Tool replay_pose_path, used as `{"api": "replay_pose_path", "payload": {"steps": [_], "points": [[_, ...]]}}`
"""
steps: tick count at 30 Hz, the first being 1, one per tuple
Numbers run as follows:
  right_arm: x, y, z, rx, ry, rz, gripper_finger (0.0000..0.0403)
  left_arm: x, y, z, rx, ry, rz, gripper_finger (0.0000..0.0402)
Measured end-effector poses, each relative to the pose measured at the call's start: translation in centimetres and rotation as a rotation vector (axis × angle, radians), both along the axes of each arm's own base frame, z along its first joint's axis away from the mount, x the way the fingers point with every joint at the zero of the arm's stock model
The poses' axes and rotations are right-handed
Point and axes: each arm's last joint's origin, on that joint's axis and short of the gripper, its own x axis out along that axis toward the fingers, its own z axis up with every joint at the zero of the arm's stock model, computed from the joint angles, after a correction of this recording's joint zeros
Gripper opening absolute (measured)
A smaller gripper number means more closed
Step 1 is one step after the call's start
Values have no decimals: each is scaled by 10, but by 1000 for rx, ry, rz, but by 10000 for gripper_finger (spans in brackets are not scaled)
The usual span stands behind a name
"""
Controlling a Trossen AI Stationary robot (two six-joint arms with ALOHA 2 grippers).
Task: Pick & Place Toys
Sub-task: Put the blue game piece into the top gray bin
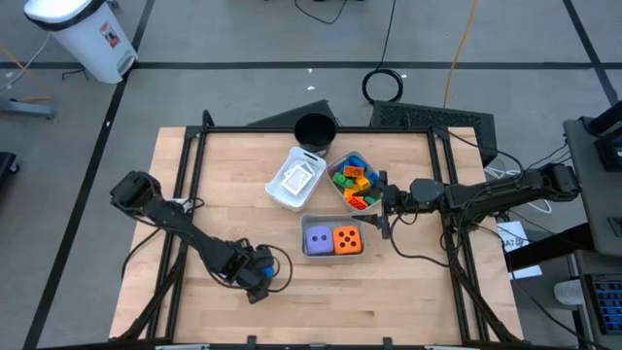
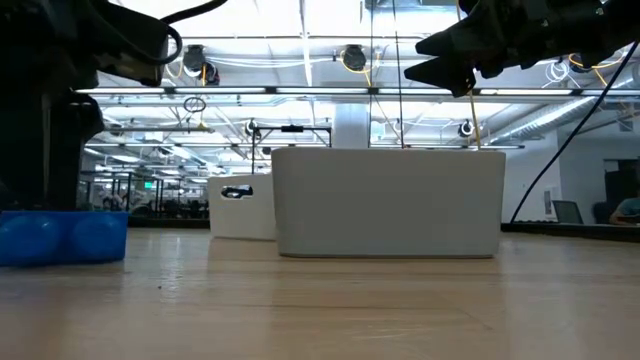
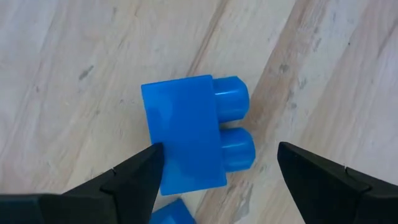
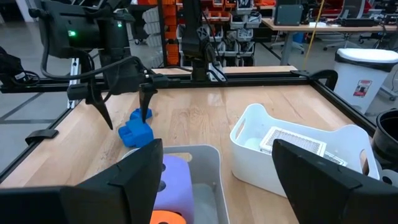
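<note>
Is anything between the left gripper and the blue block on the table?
Nothing visible. The left gripper hangs open directly over the blue block, one finger on each side, with another blue piece beside it.

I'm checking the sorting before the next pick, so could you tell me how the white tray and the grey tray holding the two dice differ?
The white tray holds flat white tiles, while the grey tray holds a purple die and an orange die. The white tray sits askew to the table's edges and nearer the black cup; the grey tray lies square to them. Both are open-topped and rest on the wooden table.
</note>
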Motion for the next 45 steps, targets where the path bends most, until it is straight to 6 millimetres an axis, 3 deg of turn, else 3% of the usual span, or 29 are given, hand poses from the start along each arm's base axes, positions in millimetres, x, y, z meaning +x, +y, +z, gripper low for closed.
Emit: {"api": "replay_pose_path", "payload": {"steps": [17, 28, 37, 45], "points": [[0, 0, 1, 2, -7, 0, 274, -9, 12, 7, 22, 79, 85, 321], [0, 0, 0, 1, 0, 0, 274, -9, 3, -11, -18, -63, -16, 321], [0, 0, 0, 2, 0, 0, 274, -22, 18, -34, 24, -12, 76, 321], [0, 0, 0, 2, 0, 0, 274, -21, 17, -37, 62, -81, 11, 321]]}}
